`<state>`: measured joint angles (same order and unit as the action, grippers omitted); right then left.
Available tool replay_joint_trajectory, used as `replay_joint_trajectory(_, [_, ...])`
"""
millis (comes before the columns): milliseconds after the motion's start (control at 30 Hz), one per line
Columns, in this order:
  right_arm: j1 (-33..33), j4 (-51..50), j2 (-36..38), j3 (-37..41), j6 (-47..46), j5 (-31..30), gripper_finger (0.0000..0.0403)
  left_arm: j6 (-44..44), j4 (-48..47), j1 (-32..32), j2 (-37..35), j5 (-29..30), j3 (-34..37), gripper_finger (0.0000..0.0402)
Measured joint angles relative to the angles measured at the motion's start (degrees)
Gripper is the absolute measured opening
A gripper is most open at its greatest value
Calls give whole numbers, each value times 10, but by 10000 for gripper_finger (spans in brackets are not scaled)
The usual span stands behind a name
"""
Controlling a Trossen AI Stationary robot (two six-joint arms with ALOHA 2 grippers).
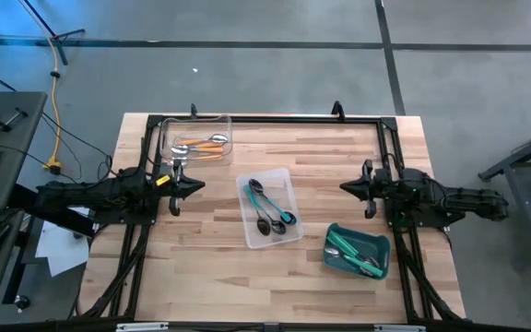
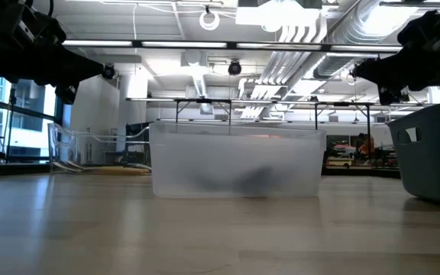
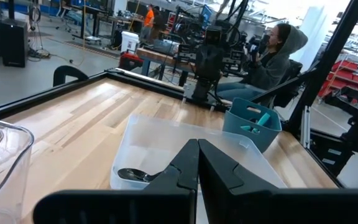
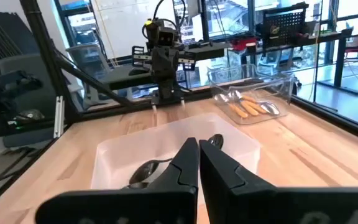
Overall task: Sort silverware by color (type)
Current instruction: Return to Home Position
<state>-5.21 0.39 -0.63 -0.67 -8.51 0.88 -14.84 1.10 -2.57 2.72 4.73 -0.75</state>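
Observation:
The silverware lies sorted in three containers. Orange-handled spoons (image 1: 201, 144) lie in a clear tray (image 1: 224, 124) at the far left. Teal-blue-handled spoons (image 1: 270, 207) lie in a clear tray (image 1: 287, 175) at the table's middle. Green-handled spoons (image 1: 353, 254) lie in a teal bin (image 1: 381, 242) at the near right. My left gripper (image 1: 201, 185) is shut, level above the table's left side, holding nothing. My right gripper (image 1: 344, 187) is shut, level above the right side, facing it.
A black frame (image 1: 265, 118) runs along the table's far edge and down both sides by the arm bases. Bare wood lies at the near left and far right. In the left wrist view a person (image 3: 272, 59) in a grey hood sits beyond the table.

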Motion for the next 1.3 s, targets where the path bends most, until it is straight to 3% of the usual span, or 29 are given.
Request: replay_joint_trajectory(1300, [0, 1, 0, 0, 10, 19, 0, 0, 0, 0, 0, 0, 0, 0])
